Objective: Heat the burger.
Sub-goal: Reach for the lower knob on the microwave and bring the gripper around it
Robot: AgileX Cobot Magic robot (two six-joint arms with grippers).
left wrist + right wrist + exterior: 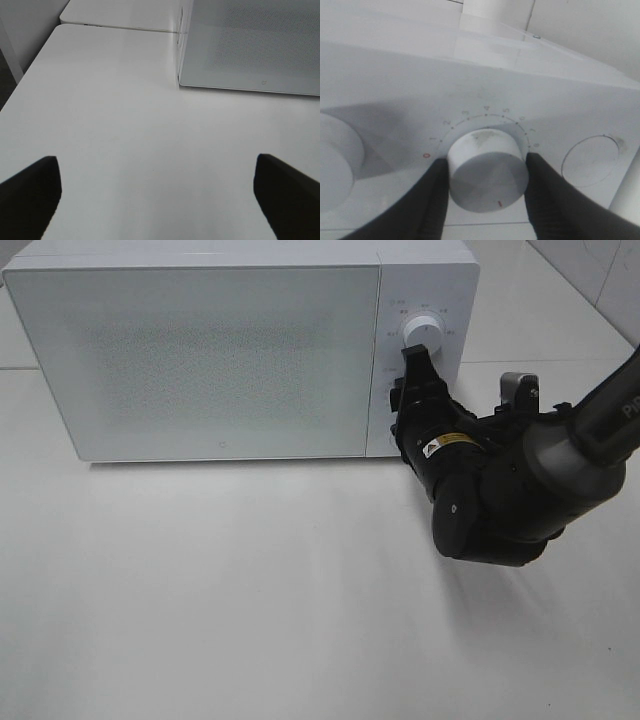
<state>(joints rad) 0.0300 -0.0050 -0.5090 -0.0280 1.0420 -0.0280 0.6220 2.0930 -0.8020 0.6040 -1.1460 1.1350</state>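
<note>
We see the right gripper [486, 165] pressed up to the control panel of the white microwave [220, 350]. Its two black fingers [437, 195] are clamped against opposite sides of the lower dial [487, 175], one between that dial and the upper dial [422, 332]. A round button outline [590, 160] sits just beyond the gripped dial. The microwave door [200, 355] is closed and we cannot see through it. The burger shows in none of our views, so we cannot place it relative to either gripper. The left gripper [157, 195] hangs over the bare white table [125, 125] near the microwave's corner, its jaws spread wide with nothing between them.
</note>
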